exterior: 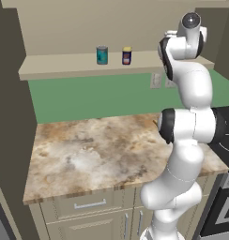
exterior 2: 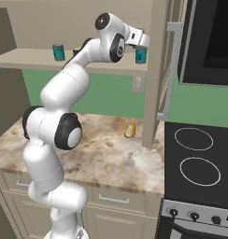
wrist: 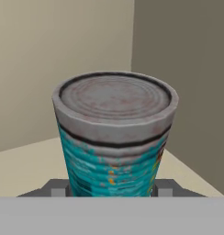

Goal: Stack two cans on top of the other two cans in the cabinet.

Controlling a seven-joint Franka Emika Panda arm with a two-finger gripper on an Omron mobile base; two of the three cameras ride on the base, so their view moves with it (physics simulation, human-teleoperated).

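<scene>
A mottled brown and beige stone countertop (exterior: 97, 154) runs below a green wall (exterior: 97, 96). Cream drawer fronts with silver handles (exterior: 89, 205) sit under it. A small yellow-brown object (exterior 2: 130, 131) rests on the counter's far right, near a black glass stovetop (exterior 2: 196, 161).

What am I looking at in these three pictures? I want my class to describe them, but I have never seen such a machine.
It is a computer-drawn kitchen with a white robot arm. Two pictures come from cameras behind the arm, one to its left and one to its right. The third comes from a camera on its hand. On the beige shelf stand a teal can and a dark can with a yellow top. Further right, the gripper reaches another teal can; the hand picture shows a finger on either side of it. I cannot tell whether it is gripped yet. A small yellowish thing lies on the marble counter.
</scene>
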